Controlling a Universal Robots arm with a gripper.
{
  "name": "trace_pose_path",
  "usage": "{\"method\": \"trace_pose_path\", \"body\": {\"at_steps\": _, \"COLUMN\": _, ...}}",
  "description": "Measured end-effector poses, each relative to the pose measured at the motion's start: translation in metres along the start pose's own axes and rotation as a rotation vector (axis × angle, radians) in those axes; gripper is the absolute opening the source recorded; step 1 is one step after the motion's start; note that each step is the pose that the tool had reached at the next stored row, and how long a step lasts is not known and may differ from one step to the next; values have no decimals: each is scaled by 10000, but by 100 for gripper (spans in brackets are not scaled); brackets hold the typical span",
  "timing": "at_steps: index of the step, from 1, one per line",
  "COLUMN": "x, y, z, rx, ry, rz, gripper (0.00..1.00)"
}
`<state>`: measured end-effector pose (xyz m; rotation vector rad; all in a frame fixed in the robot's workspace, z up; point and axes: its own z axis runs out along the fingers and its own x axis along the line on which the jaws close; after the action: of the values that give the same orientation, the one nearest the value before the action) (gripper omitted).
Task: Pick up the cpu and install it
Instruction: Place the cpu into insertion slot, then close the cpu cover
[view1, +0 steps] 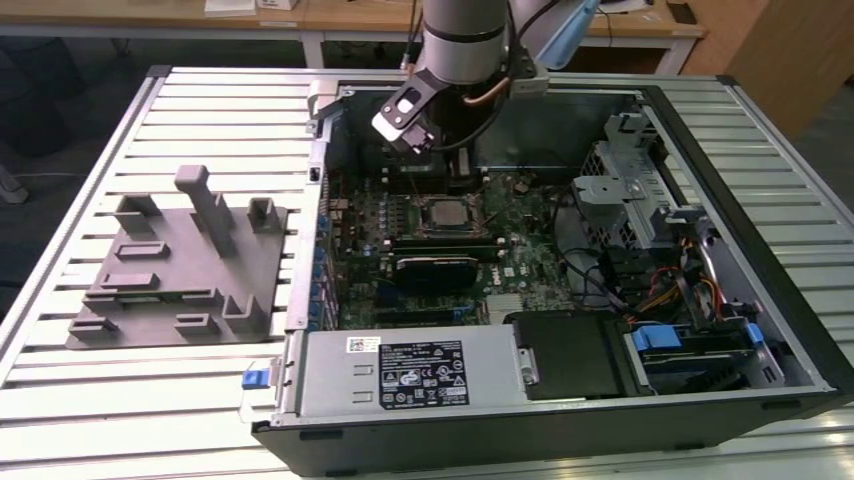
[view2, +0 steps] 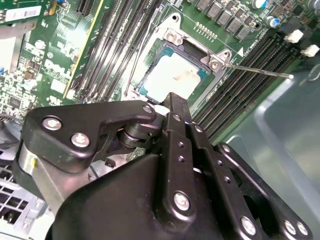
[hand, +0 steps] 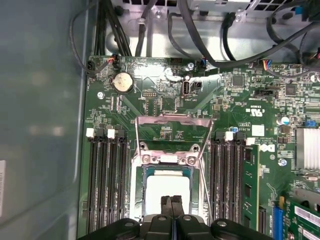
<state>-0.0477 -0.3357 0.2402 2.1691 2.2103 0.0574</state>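
A slatted metal table spans the exterior view. On it an open computer case lies on its side across the centre and right of the frame, presumably so that the green motherboard faces up and can be reached from above. On the exterior view's left stands a grey plastic fixture with upright posts, well apart from the work. The arm comes down from the upper middle of the frame, and the gripper hangs inside the case just above the socket. The socket's metal load plate is tipped back and its thin lever is swung out (the likely reason the chip lies uncovered). The cpu rests flat inside the socket frame, pale top up and square to its edges, so it looks seated rather than carried. In both wrist views the gripper's jaws are pressed together with nothing between them. Their tips are poised over one edge of the chip, and whether they touch it cannot be told.
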Motion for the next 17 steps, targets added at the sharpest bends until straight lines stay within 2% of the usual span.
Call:
{"method": "trace_pose_path", "body": {"at_steps": 4, "x": 0, "y": 4, "z": -66, "rx": -9, "ry": 1, "rz": 0, "gripper": 11}}
{"method": "trace_pose_path", "body": {"at_steps": 5, "x": -1, "y": 6, "z": -116, "rx": -16, "ry": 0, "rz": 0, "gripper": 11}}
{"method": "trace_pose_path", "body": {"at_steps": 17, "x": -1, "y": 7, "z": -126, "rx": -19, "ry": 0, "rz": 0, "gripper": 11}}
